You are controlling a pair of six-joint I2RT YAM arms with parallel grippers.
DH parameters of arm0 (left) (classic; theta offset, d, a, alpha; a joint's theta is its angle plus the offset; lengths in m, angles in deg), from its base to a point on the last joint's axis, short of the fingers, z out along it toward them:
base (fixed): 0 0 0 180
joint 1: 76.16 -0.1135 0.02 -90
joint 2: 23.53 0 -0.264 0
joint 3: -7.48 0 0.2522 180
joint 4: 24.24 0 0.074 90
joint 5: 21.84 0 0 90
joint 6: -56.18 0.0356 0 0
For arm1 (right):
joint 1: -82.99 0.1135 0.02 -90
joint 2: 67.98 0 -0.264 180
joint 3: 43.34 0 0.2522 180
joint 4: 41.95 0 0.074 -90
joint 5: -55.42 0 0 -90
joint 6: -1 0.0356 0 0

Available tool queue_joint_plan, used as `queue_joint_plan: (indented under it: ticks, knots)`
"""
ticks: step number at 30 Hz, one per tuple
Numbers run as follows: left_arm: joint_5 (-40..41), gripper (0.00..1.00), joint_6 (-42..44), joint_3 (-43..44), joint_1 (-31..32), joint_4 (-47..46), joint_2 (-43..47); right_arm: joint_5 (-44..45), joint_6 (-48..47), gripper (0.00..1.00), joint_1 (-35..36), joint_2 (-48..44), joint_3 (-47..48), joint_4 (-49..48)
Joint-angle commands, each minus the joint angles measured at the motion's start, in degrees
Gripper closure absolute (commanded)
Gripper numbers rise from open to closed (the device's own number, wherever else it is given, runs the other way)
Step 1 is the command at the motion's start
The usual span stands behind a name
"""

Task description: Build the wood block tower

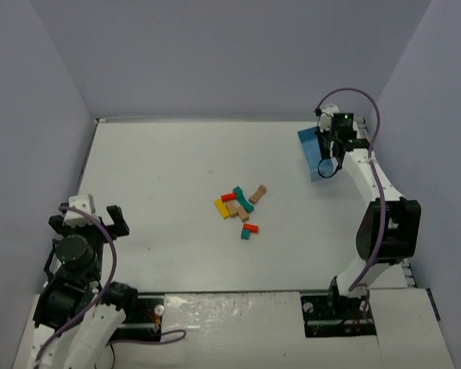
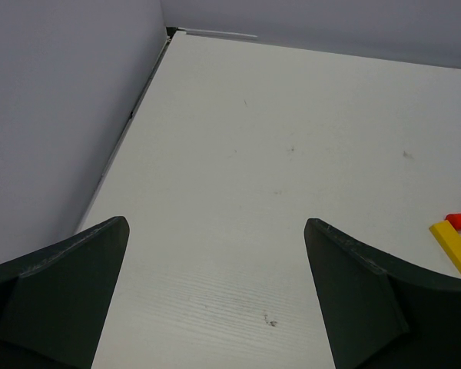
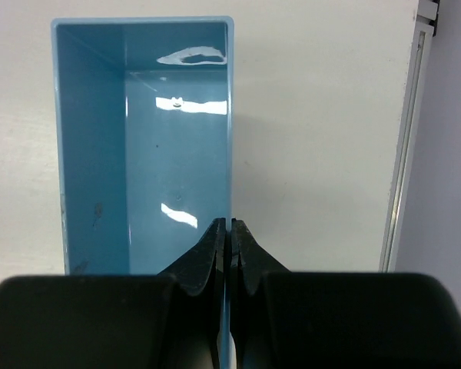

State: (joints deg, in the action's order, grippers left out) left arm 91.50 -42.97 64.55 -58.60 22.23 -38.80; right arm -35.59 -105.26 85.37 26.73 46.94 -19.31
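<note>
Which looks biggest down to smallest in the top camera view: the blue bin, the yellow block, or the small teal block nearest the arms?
1. blue bin, clearly the largest.
2. yellow block.
3. teal block, the smallest, noticeably shorter than the yellow one.

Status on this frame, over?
Left gripper open, empty. Right gripper shut on blue bin wall. Blocks scattered mid-table, no tower yet. Nothing blocking them.
</note>
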Motion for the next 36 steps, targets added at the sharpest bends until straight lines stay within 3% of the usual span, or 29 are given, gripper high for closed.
queue_joint_plan:
  ticks: [1, 13, 20, 23, 28, 31, 36]
  knots:
    - [-0.7, 0.03, -0.2, 1.3, 0.1, -2.9, -1.3, -7.1, -0.8, 1.00, -7.3, 6.9, 9.1, -2.9]
    - [-0.2, 0.03, -0.3, 1.3, 0.4, -2.7, -0.4, -14.7, -1.7, 1.00, -19.3, 27.6, 30.1, -3.2]
    - [-0.3, 0.03, 0.1, 1.2, 0.3, -3.4, -1.9, -17.6, -2.5, 1.00, -22.3, 35.7, 35.1, -3.1]
    - [-0.3, 0.03, 0.3, 1.0, 0.3, -3.6, -2.8, -17.8, -2.4, 0.86, -22.6, 38.5, 36.8, -3.0]
    - [-1.2, 0.03, 0.5, 1.1, 0.3, -4.1, -4.2, -18.7, 0.3, 0.38, -22.6, 40.3, 41.6, -3.3]
    - [-1.3, 0.03, 0.5, 1.0, 0.1, -4.2, -4.1, -19.1, 3.5, 0.29, -22.4, 38.9, 44.9, -3.8]
    - [-1.7, 0.03, 0.4, 0.9, 0.1, -4.2, -3.2, -18.9, 9.1, 0.23, -21.7, 31.3, 45.6, -5.7]
